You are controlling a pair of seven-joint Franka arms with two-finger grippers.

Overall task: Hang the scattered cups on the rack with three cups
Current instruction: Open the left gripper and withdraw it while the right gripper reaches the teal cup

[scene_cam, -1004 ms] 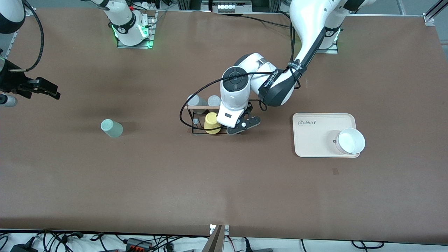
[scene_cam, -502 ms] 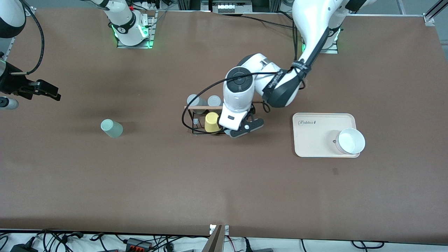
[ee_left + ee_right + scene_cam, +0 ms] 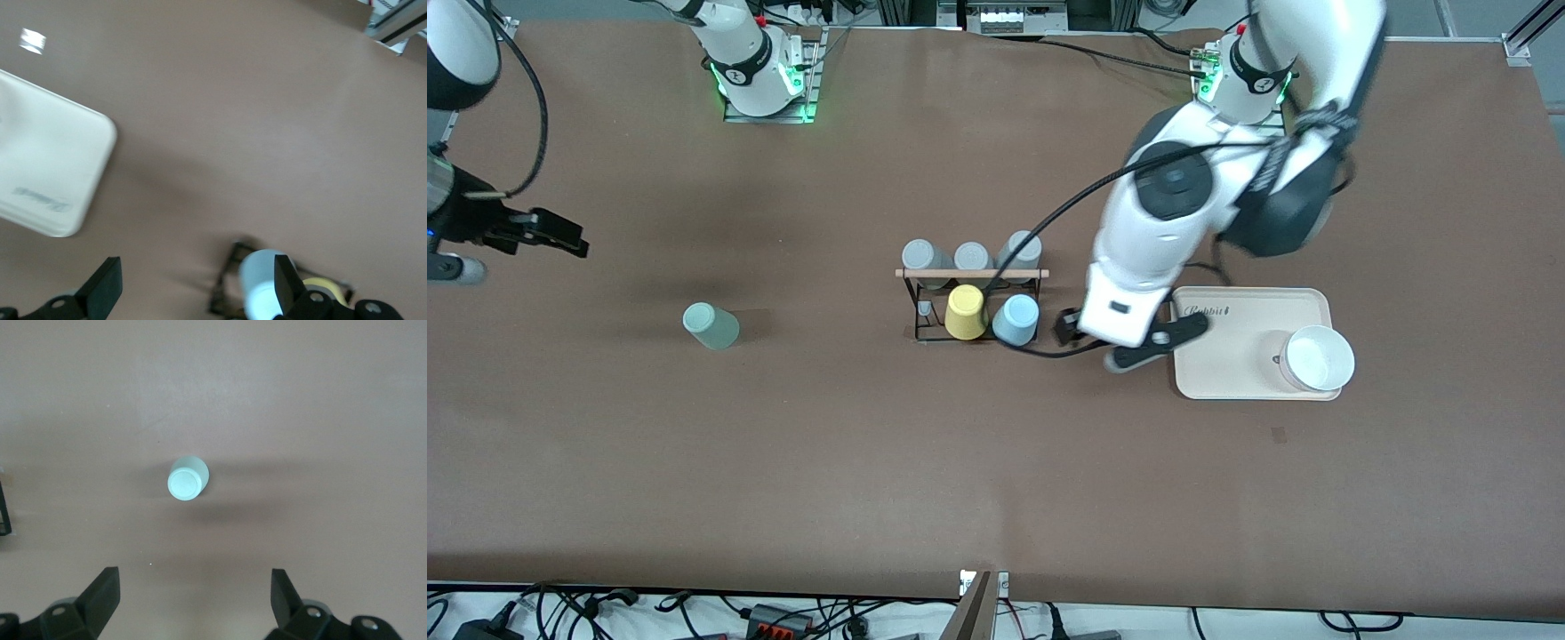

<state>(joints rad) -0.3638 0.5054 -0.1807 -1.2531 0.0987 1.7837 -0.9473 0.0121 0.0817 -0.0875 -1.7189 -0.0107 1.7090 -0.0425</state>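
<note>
The black wire rack (image 3: 911,307) with a wooden rod (image 3: 971,273) stands mid-table. It holds three grey cups in its row farther from the front camera. A yellow cup (image 3: 965,313) and the light blue cup (image 3: 1016,320) sit in its nearer row. My left gripper (image 3: 1113,348) is open and empty, between the rack and the tray. Its wrist view shows the blue cup (image 3: 263,290) on the rack (image 3: 225,283). The mint green cup (image 3: 711,325) lies on the table toward the right arm's end. My right gripper (image 3: 560,238) is open, up over the table edge. Its wrist view shows the mint cup (image 3: 187,479) below.
A cream tray (image 3: 1227,347) with a white bowl (image 3: 1316,357) lies toward the left arm's end, nearer that end than the left gripper. The tray corner shows in the left wrist view (image 3: 53,173).
My left gripper has drawn away from the rack toward the tray, uncovering the light blue cup left on the rack beside the yellow cup. The right arm has barely moved.
</note>
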